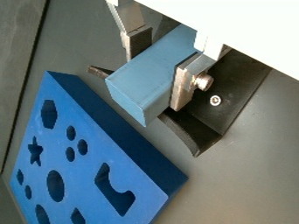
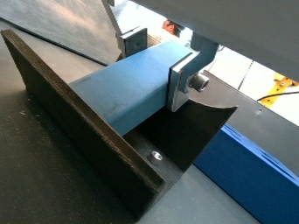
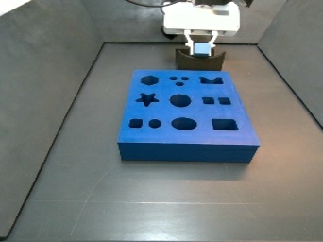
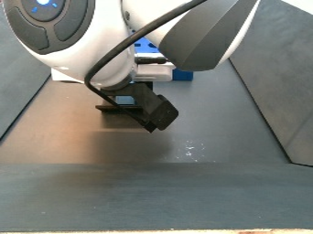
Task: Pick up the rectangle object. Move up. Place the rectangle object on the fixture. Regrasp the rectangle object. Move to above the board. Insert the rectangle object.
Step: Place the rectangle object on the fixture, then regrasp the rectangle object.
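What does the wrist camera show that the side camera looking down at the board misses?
Only a wrist view shows up close the fingers clamped on the rectangle block, which sits at the dark fixture. Only a side view shows the whole blue board with all its shaped holes, and the grey floor around it. Both show the gripper at the fixture, beyond the board's far edge.

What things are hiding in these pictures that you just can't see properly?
- In a side view, the big white and grey arm covers nearly all of the board; only a blue sliver shows.
- In a side view, the rectangle object in the claw is too small to make out clearly, and the claw covers part of the fixture.
- In both wrist views, the picture edge cuts off the board.
- In a wrist view, the rectangle object hides where it touches the fixture.
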You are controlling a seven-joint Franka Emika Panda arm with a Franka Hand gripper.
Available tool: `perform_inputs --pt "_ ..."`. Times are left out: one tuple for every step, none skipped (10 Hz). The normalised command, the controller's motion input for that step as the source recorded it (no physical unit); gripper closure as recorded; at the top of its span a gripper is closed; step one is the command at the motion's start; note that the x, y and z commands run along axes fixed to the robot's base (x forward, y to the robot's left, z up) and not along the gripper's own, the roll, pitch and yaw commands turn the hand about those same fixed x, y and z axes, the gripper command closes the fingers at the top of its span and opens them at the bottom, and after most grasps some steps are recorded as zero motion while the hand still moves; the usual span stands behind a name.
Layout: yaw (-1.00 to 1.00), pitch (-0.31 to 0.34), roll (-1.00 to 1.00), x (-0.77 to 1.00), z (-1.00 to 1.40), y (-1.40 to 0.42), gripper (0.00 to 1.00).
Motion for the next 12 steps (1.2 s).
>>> perform_inputs --pt "-0.02 -0.070 -0.15 0.07 -0.20 0.04 1.00" --pt "0.00 0.000 0.00 0.00 0.00 0.00 0.00" --pt "0.02 -0.001 0.01 0.00 1.00 0.00 0.00" --pt "0.02 0.002 0.01 0.00 1.00 0.00 0.00" --pt "0.03 0.030 0.05 -0.03 1.00 0.00 0.00" --pt "0.03 0.084 0.10 -0.06 0.95 0.00 0.00" --pt "0.02 0.120 0.10 -0.06 0.68 0.00 0.00" --pt "0.00 0.135 0.10 -0.05 0.22 0.00 0.00" --pt "0.03 0.056 1.00 -0.10 0.78 -0.87 0.00" --pt "0.03 0.053 1.00 -0.11 0.63 -0.81 0.00" --pt "0.03 0.036 1.00 -0.11 0.17 -0.44 0.00" --pt "0.03 0.041 1.00 -0.04 0.01 -0.09 0.00"
